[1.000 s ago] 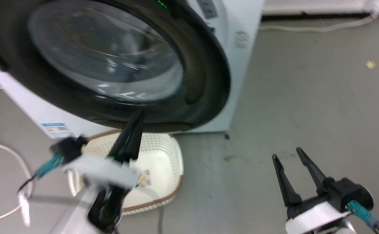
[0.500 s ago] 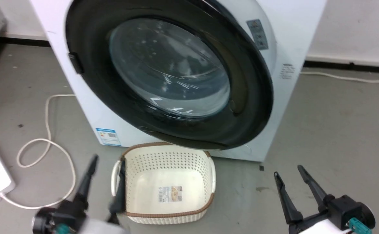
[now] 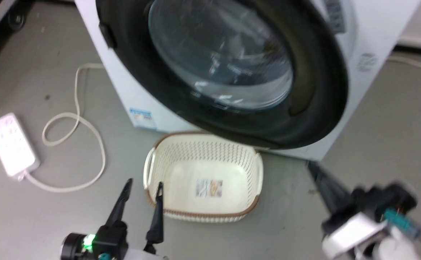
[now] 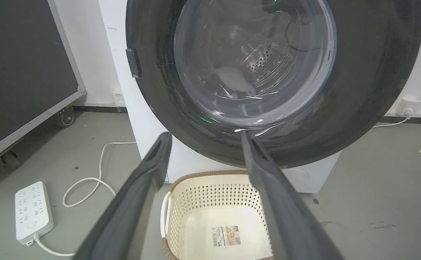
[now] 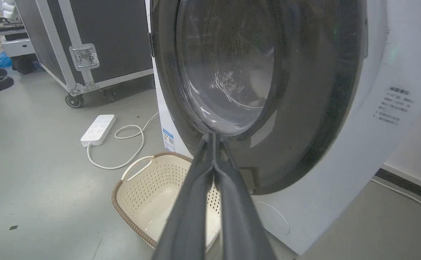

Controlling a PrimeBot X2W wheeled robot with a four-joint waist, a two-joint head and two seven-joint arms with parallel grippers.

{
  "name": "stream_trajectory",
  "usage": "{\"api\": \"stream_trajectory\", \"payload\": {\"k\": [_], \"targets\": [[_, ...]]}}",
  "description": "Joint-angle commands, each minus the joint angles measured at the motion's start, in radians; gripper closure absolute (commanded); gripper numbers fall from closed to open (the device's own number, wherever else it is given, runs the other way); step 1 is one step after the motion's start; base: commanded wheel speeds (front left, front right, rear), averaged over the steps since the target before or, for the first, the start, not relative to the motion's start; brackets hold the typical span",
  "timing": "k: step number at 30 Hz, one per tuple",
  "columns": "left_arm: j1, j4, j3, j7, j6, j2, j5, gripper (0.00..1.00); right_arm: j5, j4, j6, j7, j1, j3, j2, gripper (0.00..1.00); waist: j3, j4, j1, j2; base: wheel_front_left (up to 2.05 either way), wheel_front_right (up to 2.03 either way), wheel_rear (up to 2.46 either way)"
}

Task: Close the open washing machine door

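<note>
Apparently the door (image 3: 315,90) is still ajar. Its black rim stands out from the white front of the machine (image 3: 383,32), and the right wrist view shows the rim at a slant to it. Through the glass the steel drum can be made out in the left wrist view. The latch cannot have caught yet, and by the look of it the swing itself is not done.

Both arms hang low over the floor (image 3: 394,126), apart from the door, which is still left to push shut. The basket (image 3: 203,155) sits on the floor just below the door's lower edge, empty but for a label, and a power strip (image 3: 11,144) lies well off to the left.

The left jaws stand moderately wide, the fingers (image 3: 120,206) pointing toward the machine beside the basket's near left corner, holding nothing and touching nothing. The right jaws are pressed together, their fingers (image 5: 196,195) meeting at the tips with nothing between them. In the right wrist view those tips line up with the bottom of the glass. In the head view, though, that arm is blurred at the lower right, clear of the door, so I judge no contact.
</note>
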Motion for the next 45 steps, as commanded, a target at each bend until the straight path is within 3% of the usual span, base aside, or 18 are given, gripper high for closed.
{"api": "stream_trajectory", "payload": {"k": [1, 2, 4, 13, 16, 25, 33, 35, 36, 37, 39, 40, 45], "targets": [[-0.021, 0.006, -0.007, -0.004, -0.003, -0.006, 0.009, 0.0, 0.02, 0.005, 0.001, 0.012, -0.054, 0.015, -0.036, 1.0, 0.058, 0.043, -0.0001, -0.0001, 0.0, 0.0, 0.0], [-0.046, 0.017, -0.02, -0.004, -0.008, -0.015, 0.013, 0.0, 0.068, 0.035, 0.001, 0.047, -0.157, 0.048, -0.109, 1.0, 0.097, 0.072, -0.0001, -0.0001, 0.0, 0.0, 0.0], [-0.062, 0.02, -0.025, -0.004, -0.01, -0.019, 0.013, 0.0, 0.102, 0.063, 0.001, 0.067, -0.226, 0.06, -0.154, 1.0, 0.119, 0.091, -0.0001, -0.0001, 0.0, 0.0, 0.0], [-0.107, 0.018, -0.052, -0.004, 0.002, -0.035, -0.012, 0.0, 0.266, 0.267, 0.001, 0.102, -0.484, 0.042, -0.298, 1.0, 0.176, 0.154, -0.0001, -0.0001, 0.0, 0.0, 0.0], [-0.115, 0.015, -0.053, -0.004, 0.003, -0.036, -0.015, 0.0, 0.26, 0.312, 0.001, 0.09, -0.542, 0.058, -0.33, 1.0, 0.187, 0.16, -0.0001, -0.0001, 0.0, 0.0, 0.0], [-0.144, 0.018, -0.066, -0.004, 0.019, -0.037, -0.029, 0.0, 0.238, 0.506, 0.001, 0.1, -0.714, 0.028, -0.317, 1.0, 0.211, 0.166, -0.0001, -0.0001, 0.0, 0.0, 0.0], [-0.136, 0.027, -0.062, -0.004, 0.029, -0.038, -0.033, 0.0, 0.246, 0.574, 0.001, 0.035, -0.706, 0.017, -0.271, 0.98, 0.15, 0.15, -0.0001, -0.0001, 0.0, 0.0, 0.0], [-0.13, 0.03, -0.054, -0.004, 0.026, -0.038, -0.034, 0.0, 0.247, 0.572, 0.001, 0.009, -0.679, 0.011, -0.253, 0.1, 0.12, 0.137, -0.0001, -0.0001, 0.0, 0.0, 0.0], [-0.13, 0.03, -0.054, -0.004, 0.026, -0.038, -0.034, 0.0, 0.247, 0.572, 0.001, 0.009, -0.679, 0.011, -0.253, 0.1, 0.12, 0.137, -0.0001, -0.0001, 0.0, 0.0, 0.0], [-0.122, 0.037, -0.043, -0.004, 0.018, -0.038, -0.031, 0.0, 0.241, 0.563, 0.001, -0.008, -0.641, 0.005, -0.231, 0.0, 0.085, 0.119, -0.0001, -0.0001, 0.0, 0.0, 0.0], [-0.118, 0.041, -0.038, -0.004, 0.013, -0.038, -0.03, 0.0, 0.234, 0.554, 0.001, -0.016, -0.62, -0.002, -0.22, 0.0, 0.066, 0.109, -0.0001, -0.0001, 0.0, 0.0, 0.0], [-0.094, 0.057, -0.02, -0.004, -0.012, -0.037, -0.027, 0.0, 0.204, 0.48, 0.001, -0.033, -0.509, -0.052, -0.162, 0.0, -0.005, 0.062, -0.0001, -0.0001, 0.0, 0.0, 0.0], [-0.072, 0.065, 0.003, -0.004, -0.029, -0.037, -0.027, 0.0, 0.138, 0.367, 0.001, -0.038, -0.365, -0.151, -0.077, 0.0, -0.063, 0.017, -0.0001, -0.0001, 0.0, 0.0, 0.0]]}}
